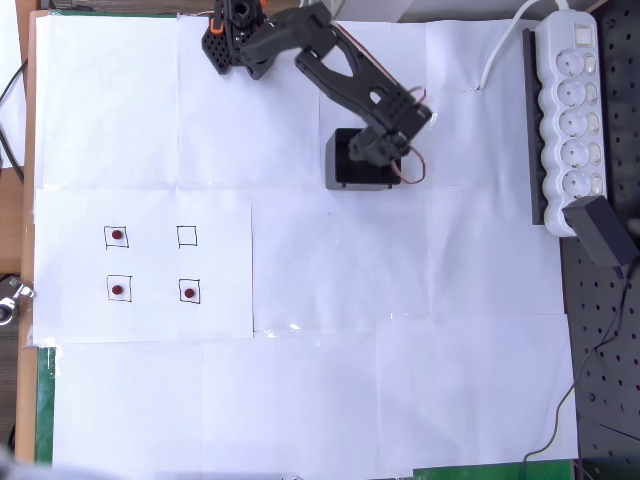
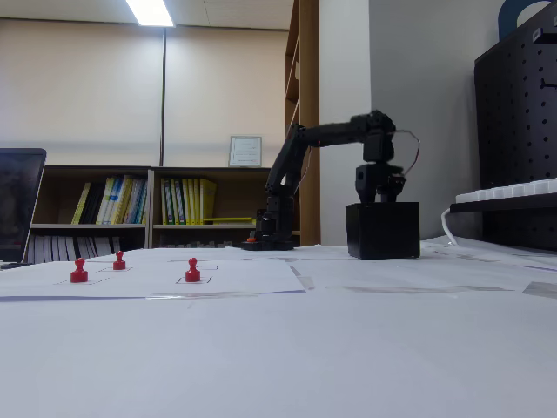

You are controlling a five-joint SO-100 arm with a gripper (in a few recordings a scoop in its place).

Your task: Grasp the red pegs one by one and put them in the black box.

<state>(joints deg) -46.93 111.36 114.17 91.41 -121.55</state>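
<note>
step: drop-off at box, judged; claw [image 1: 383, 150] sits right over box [image 1: 345, 170], low at its rim in fixed view [image 2: 380, 197]
claw: can't tell if released or clenched; fingers too dark against box in both views; peg in it or not, unseen
box: black, right of centre in overhead view, on white paper, near arm base [image 1: 235, 40]; in fixed view [image 2: 383, 231] upright, right of base
pegs: three red ones on the sheet at left in overhead view, top-left [image 1: 117, 236], bottom-left [image 1: 118, 290], bottom-right [image 1: 189, 292]; each inside a drawn square
empty square: top-right one [image 1: 187, 236] holds no peg
pegs, fixed view: three stand upright, well apart from box; far-left [image 2: 79, 271], mid [image 2: 118, 260], nearest box [image 2: 192, 270]
progress: roughly one of four handled, judged from empty square; inside of box not visible
next move: if peg is let go, lift clear of box wall, swing across to the sheet, open over one peg, come straight down on its knob
care: pegs tiny, need tight centring; neighbours near, avoid knocking them
bench: paper-covered [image 1: 400, 400]; power strip [image 1: 570, 120] far right, out of path
</note>
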